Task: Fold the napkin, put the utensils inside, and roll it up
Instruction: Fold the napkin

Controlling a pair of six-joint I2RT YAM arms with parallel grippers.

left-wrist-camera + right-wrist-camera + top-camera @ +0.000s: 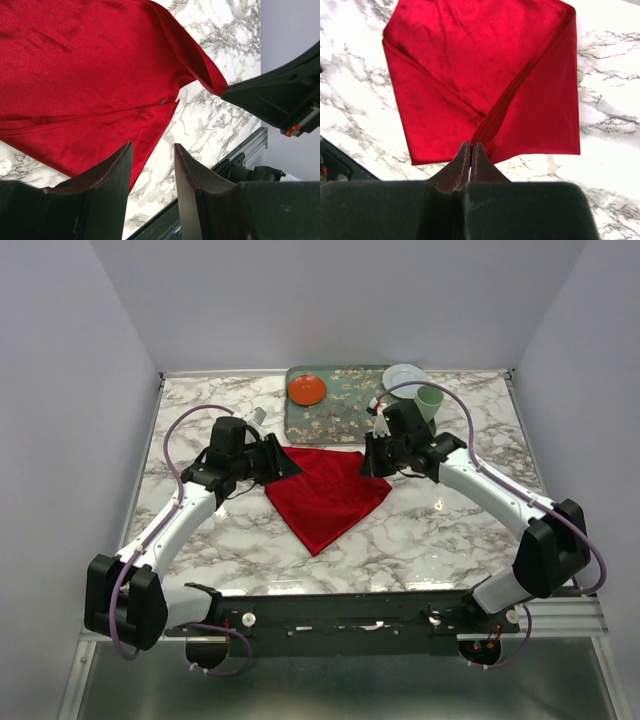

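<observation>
Napkin (328, 492): folded triangle, centre frame, tip toward the bottom.
Left jaws: released, at its upper-left corner.
Right jaws: clenched on its upper-right edge.
Surface (450, 530): marble showing along both lower edges.

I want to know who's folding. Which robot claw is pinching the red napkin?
The right gripper: its fingers are shut on the napkin, at its folded edge. The left gripper stands open, fingers apart.

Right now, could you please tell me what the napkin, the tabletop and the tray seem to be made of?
The napkin: soft cloth, slightly satiny; it creases and shows sheen. The tabletop: glossy marble look, stone or laminate; grey veining, reflections. The tray: rigid, printed blossom pattern, possibly melamine or metal.
</observation>
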